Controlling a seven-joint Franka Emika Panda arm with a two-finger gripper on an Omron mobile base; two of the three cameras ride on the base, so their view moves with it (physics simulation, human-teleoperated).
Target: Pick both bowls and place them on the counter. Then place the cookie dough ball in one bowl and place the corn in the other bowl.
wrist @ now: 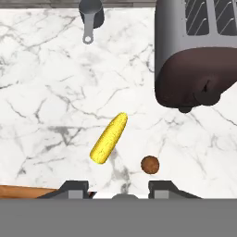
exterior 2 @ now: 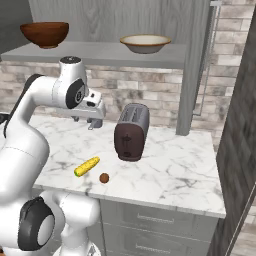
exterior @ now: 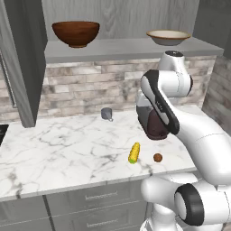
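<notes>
Right, your gripper hangs above the counter, looking straight down at the marble; its two dark fingertips stand apart with nothing between them, so you are holding nothing. Below the hand, the corn lies flat on the slab, its cob running diagonally in the hand view; the cookie dough ball sits just beside it, close but not touching. From the left base view you see the same pair near the counter's front edge, corn to the left and dough ball to the right. Up top, both bowls are on the grey shelf; the dark wooden bowl stands upright toward the left end, the tan bowl with its cream inside toward the right end, well apart from each other. Behind the corn a dark toaster stands on the marble; a small grey mug rests near the brick back wall, handle pointing toward the hand in the hand view.
</notes>
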